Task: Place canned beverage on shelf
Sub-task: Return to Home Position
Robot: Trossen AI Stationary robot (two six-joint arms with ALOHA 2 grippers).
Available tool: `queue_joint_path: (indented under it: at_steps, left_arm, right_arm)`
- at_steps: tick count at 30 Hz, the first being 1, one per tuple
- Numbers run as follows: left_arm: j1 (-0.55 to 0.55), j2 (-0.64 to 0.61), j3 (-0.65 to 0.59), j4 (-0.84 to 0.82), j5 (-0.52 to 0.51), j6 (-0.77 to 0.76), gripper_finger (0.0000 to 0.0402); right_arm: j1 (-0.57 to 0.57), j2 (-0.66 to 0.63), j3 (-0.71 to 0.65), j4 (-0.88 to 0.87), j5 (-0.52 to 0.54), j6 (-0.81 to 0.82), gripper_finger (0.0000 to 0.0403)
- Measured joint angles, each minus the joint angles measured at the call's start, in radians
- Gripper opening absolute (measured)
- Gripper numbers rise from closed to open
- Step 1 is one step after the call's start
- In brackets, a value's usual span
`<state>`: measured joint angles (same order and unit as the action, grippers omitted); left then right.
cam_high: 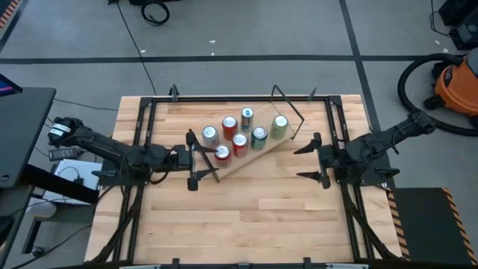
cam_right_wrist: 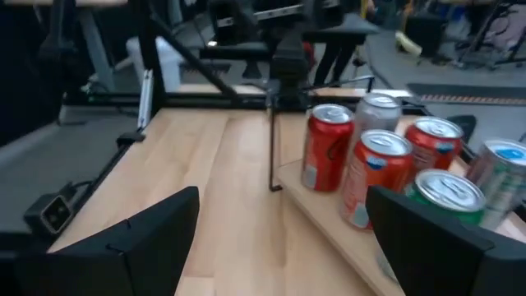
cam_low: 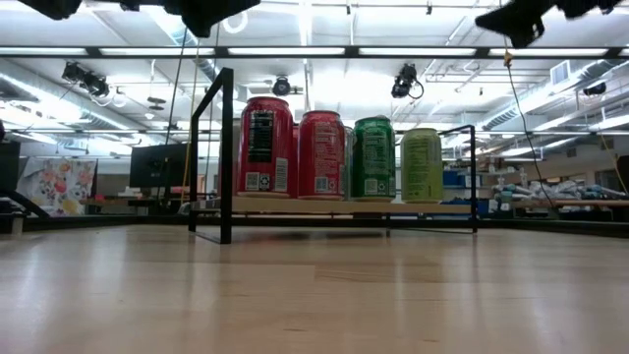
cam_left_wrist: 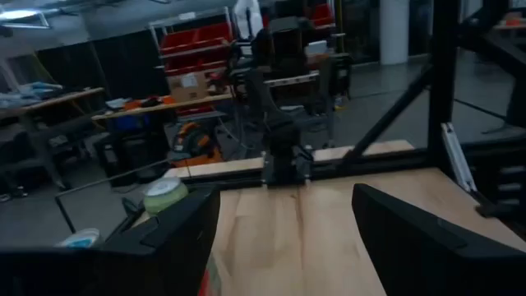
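Observation:
The shelf [cam_high: 254,153], a light-wood plank with black rod frames at its ends, lies slantwise on the table's far middle. Several cans stand upright on it, red [cam_high: 229,125], green [cam_high: 258,136] and light green [cam_high: 279,125]. They also show in the low view [cam_low: 321,152]. A red can [cam_high: 222,153] stands at the plank's left end. My left gripper [cam_high: 196,160] is open just left of that can, raised above the table, with nothing between its fingers [cam_left_wrist: 283,238]. My right gripper [cam_high: 305,162] is open and empty just right of the shelf, facing the cans [cam_right_wrist: 279,238].
Black rails [cam_high: 142,149] run along the tabletop's left and right sides and its far edge. Bare wood [cam_high: 254,217] lies between the shelf and the table's near edge. An orange vacuum [cam_high: 457,86] stands on the floor at the far right.

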<state>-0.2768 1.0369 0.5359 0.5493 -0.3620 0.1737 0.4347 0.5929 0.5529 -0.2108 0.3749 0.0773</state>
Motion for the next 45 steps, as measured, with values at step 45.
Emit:
queue_joint_path:
  at_steps: [45]
  left_arm:
    - [-0.059, -0.516, -0.464, -0.037, 0.004, -0.162, 0.0205]
  right_arm:
    - [0.015, -0.592, -0.35, 0.001, 0.025, 0.054, 0.0359]
